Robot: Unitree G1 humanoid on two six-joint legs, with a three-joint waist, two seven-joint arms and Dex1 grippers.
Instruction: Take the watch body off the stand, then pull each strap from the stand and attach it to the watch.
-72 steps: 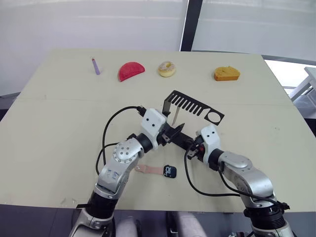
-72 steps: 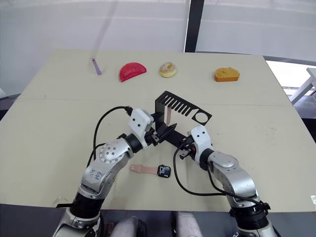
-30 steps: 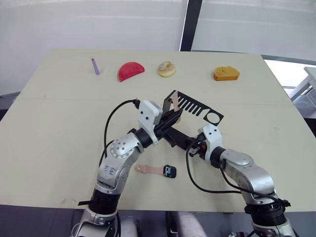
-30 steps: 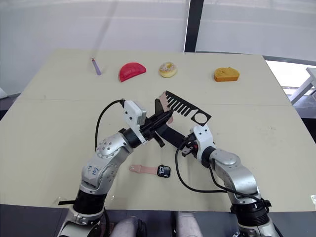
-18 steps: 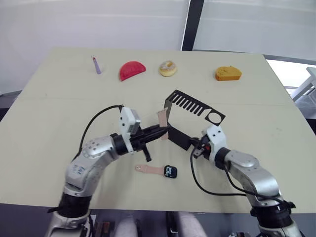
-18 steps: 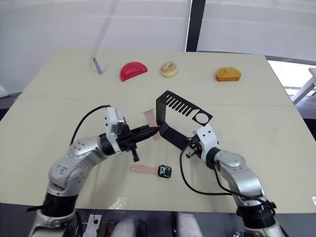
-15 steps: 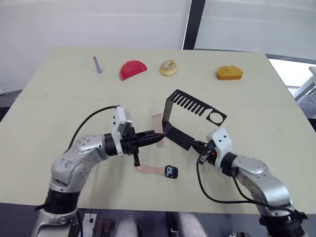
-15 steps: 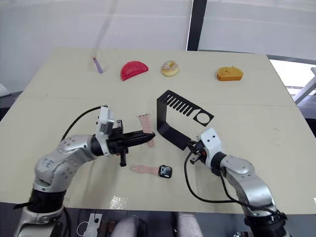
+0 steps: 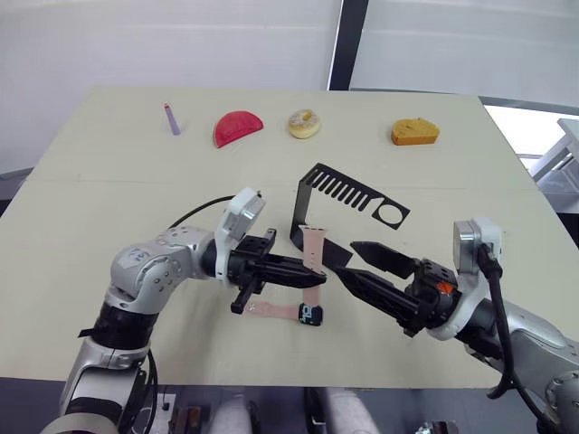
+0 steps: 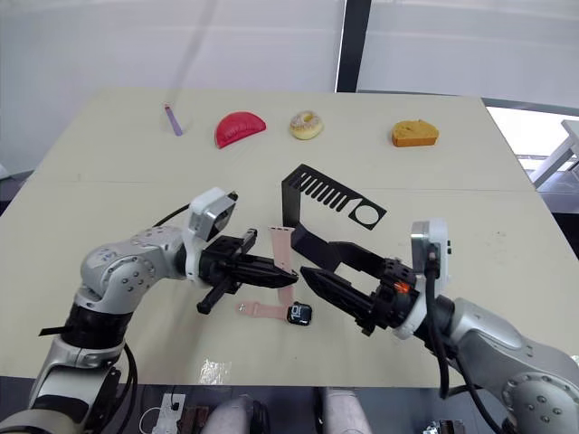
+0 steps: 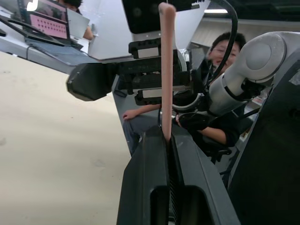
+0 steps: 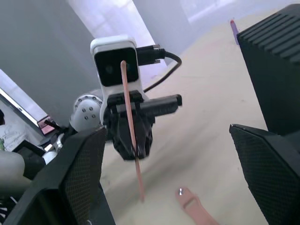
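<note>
Left gripper (image 9: 312,276): closed on one pink strap (image 9: 313,253), which is pinched near its lower part between the fingers and held upright above the table (image 9: 109,190), just in front of the stand.
Right gripper (image 9: 348,262): spread wide, nothing held between the two black fingers, which are pointed toward the left gripper and the held strap.
Stand (image 9: 348,203): set upright near the middle of the table; the slotted top arm and its round ring hole are seen to be bare of watch and straps.
Watch body (image 9: 311,315): laid flat on the table in front of the stand, below the left gripper's tips; light digits are seen on its dark screen but cannot be read.
Second strap (image 9: 271,311): laid flat on the table, touching the left side of the watch body; whether it is latched on cannot be told.
Far edge of table: a purple stick (image 9: 169,118), a red half-round piece (image 9: 237,127), a doughnut (image 9: 305,124) and an orange piece (image 9: 414,133) are lined up, well apart from the stand.
Background: a seated person (image 11: 220,93) is seen in the left wrist view.
Writing: no readable brand or label is shown.
</note>
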